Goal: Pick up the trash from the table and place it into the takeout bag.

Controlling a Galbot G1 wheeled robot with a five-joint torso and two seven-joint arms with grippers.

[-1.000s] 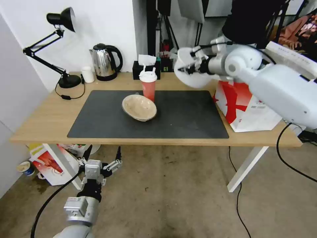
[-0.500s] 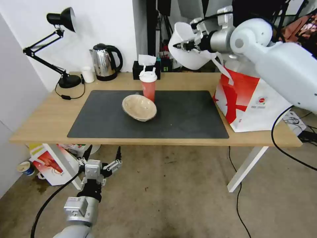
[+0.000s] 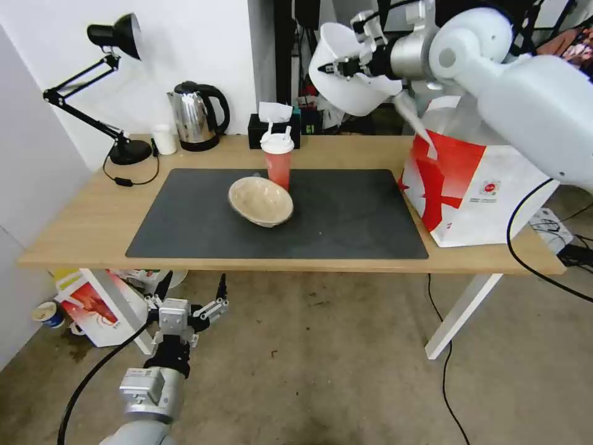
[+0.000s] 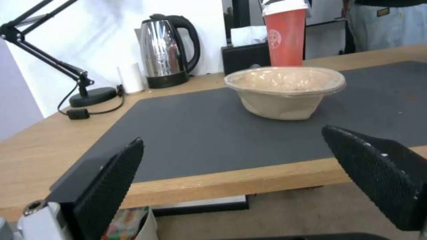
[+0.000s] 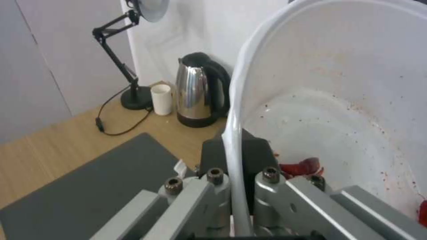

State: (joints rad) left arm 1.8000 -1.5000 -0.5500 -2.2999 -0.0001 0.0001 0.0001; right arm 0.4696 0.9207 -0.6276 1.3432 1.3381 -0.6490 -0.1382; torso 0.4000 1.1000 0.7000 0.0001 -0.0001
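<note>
My right gripper (image 3: 338, 67) is shut on the rim of the white round bowl (image 3: 349, 83), holding it tilted high above the table's back edge, left of the takeout bag (image 3: 479, 191). The right wrist view shows the rim pinched between the jaws and red scraps (image 5: 302, 166) inside the bowl (image 5: 351, 100). The red cup (image 3: 278, 162) and the beige paper bowl (image 3: 260, 201) stand on the dark mat of the table (image 3: 80, 228). My left gripper (image 3: 190, 300) is held open in front of the table's front edge, facing the beige bowl (image 4: 285, 90) and cup (image 4: 285, 36).
A desk lamp (image 3: 114, 93), kettle (image 3: 196, 116), small white cup (image 3: 164, 139) and black tissue box (image 3: 272, 127) line the table's back. A smaller printed bag (image 3: 92, 309) sits on the floor under the left end. Cables trail on the right.
My right arm has raised the white bowl higher and a little to the left, uncovering more of the takeout bag. The left arm has not moved.
</note>
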